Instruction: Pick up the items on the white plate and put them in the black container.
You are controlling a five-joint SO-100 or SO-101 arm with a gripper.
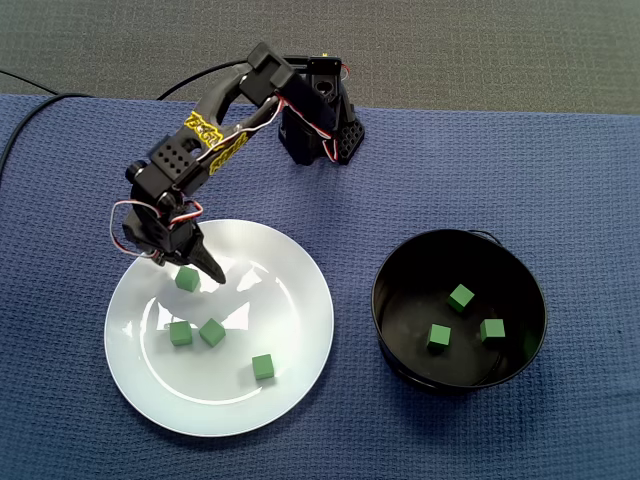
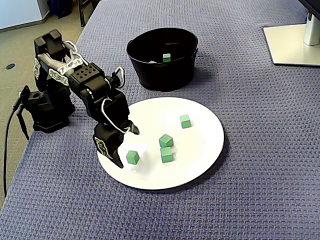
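A small green cube point(image 1: 187, 279) lies on the far left part of the round white plate point(image 1: 295, 320), as seen in a fixed view. The black end effector point(image 1: 190, 268) is lowered over it with its jaws apart, one on each side, so that the cube can be closed upon; it does not look clamped yet. Three more green cubes point(image 1: 212, 332) are left nearer on the plate. To the right, well apart, the round black container point(image 1: 395, 340) stands on the blue-covered counter point(image 1: 520, 160), with three stored cubes point(image 1: 461, 296) inside.

What Else Is on the Table

A big blue cloth point(image 1: 520, 160) with a bumpy weave covers the whole table. Far behind it is a strip of grey floor point(image 1: 450, 40). In a fixed view, a flat white stand point(image 2: 292, 44) sits on the cloth at the far right, and only part of it shows.
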